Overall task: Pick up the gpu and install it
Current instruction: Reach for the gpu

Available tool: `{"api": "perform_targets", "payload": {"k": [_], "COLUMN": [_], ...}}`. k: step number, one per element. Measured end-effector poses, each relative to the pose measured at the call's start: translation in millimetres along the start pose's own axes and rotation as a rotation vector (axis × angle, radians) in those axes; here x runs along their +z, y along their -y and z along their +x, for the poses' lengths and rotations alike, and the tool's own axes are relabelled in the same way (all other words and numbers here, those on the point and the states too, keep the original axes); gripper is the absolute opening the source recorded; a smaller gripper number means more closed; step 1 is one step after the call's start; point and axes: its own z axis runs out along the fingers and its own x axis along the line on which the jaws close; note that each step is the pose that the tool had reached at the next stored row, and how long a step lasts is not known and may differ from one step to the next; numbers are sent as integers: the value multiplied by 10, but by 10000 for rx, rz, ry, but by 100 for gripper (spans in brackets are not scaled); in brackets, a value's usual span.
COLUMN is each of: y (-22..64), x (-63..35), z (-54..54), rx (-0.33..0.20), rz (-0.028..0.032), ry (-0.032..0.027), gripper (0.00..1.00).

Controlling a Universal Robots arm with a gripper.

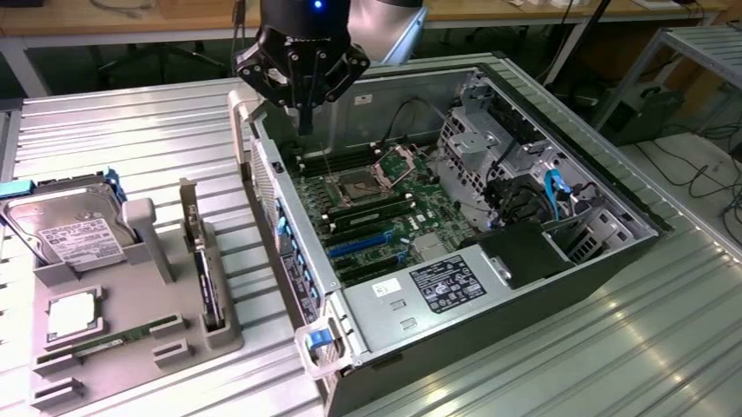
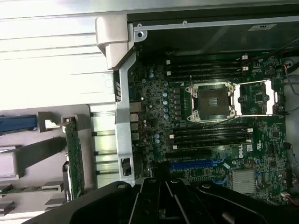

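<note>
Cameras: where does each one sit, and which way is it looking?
Exterior view: high up off the arm, looking down slantwise at the open case and the holder beside it; the tool and arm end show.
Wrist view: on the wrist, looking straight down past the tool at the motherboard.
Shared: the tool, the motherboard, the CPU socket and the holder.

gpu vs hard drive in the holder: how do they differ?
The gpu stands on edge, thin and green; the hard drive leans back, boxy and silver with a white label. The gpu is nearer the case than the hard drive. Both sit in the grey holder.
</note>
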Motion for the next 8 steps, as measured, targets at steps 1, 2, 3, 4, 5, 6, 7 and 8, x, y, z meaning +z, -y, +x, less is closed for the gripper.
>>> {"api": "perform_targets", "payload": {"k": [1, 2, 3, 4, 5, 6, 7, 8], "y": [3, 6, 12, 16, 20, 25, 31, 38], "x": [0, -1, -2, -2, -3, -4, -4, -5], "z": [16, 31, 52, 67, 81, 94, 105, 115], "rx": [0, 0, 1, 1, 1, 1, 1, 1], "rz": [0, 0, 0, 0, 0, 0, 0, 0], "ry": [0, 0, 0, 0, 0, 0, 0, 0], "gripper": [11, 11, 11, 11, 11, 11, 11, 11]}}
